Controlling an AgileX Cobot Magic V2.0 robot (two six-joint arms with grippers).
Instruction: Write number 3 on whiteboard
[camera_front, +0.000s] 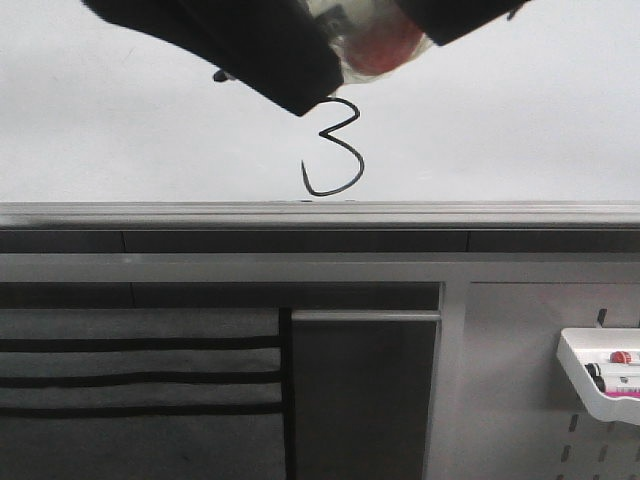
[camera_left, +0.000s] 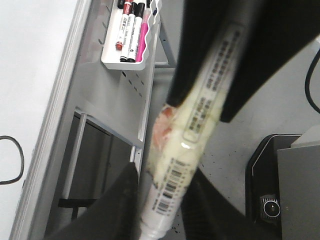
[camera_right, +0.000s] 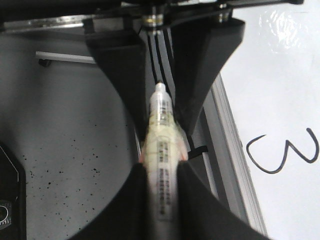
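Note:
The number 3 (camera_front: 335, 146) is drawn in thin black marker low on the whiteboard (camera_front: 520, 120), just above its grey ledge (camera_front: 320, 212). It also shows in the right wrist view (camera_right: 285, 152). A marker (camera_front: 375, 45) with a yellowed label is held between both grippers in front of the board, above the digit. My left gripper (camera_left: 161, 202) is shut on one end of the marker (camera_left: 195, 130). My right gripper (camera_right: 162, 200) is shut on the other end of the marker (camera_right: 161, 145). The marker's tip is visible.
A grey pegboard panel (camera_front: 520, 400) below the board carries a small white tray (camera_front: 600, 375) with several markers, also seen in the left wrist view (camera_left: 127, 35). A dark panel (camera_front: 365, 400) sits beside it. A speckled grey floor (camera_right: 65, 140) lies beneath.

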